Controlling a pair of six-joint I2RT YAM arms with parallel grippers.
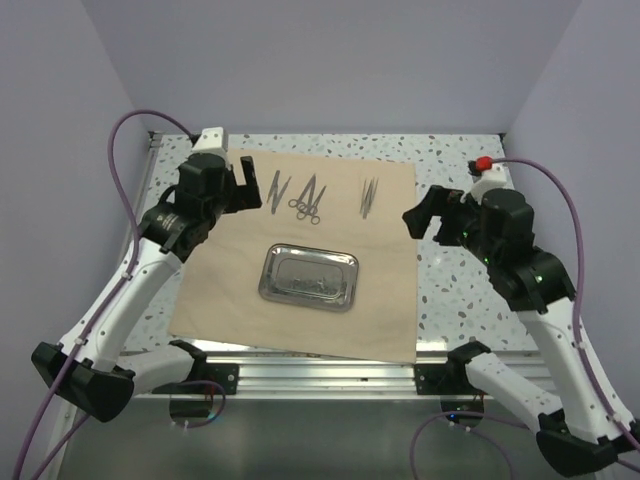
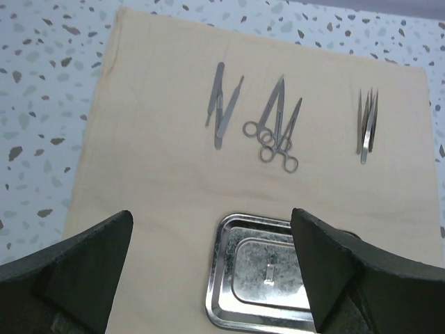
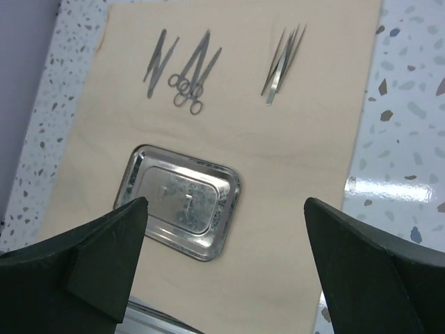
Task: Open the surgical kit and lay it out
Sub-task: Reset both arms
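Note:
The tan wrap sheet (image 1: 300, 310) lies flat and open on the table. The shiny steel tray (image 1: 308, 276) sits empty at its middle. At the sheet's far edge lie a pair of thin handles (image 1: 277, 189), scissors and forceps (image 1: 309, 201), and tweezers (image 1: 368, 195). My left gripper (image 1: 247, 185) is open and empty, raised over the sheet's far left corner. My right gripper (image 1: 422, 218) is open and empty, raised just off the sheet's right edge. The left wrist view shows the tray (image 2: 264, 275), the scissors and forceps (image 2: 277, 129) and the tweezers (image 2: 367, 125). The right wrist view shows the tray (image 3: 179, 200) and the tweezers (image 3: 281, 61).
The speckled table (image 1: 460, 290) runs round the sheet. A metal rail (image 1: 320, 375) crosses the near edge between the arm bases. Purple walls close the back and sides.

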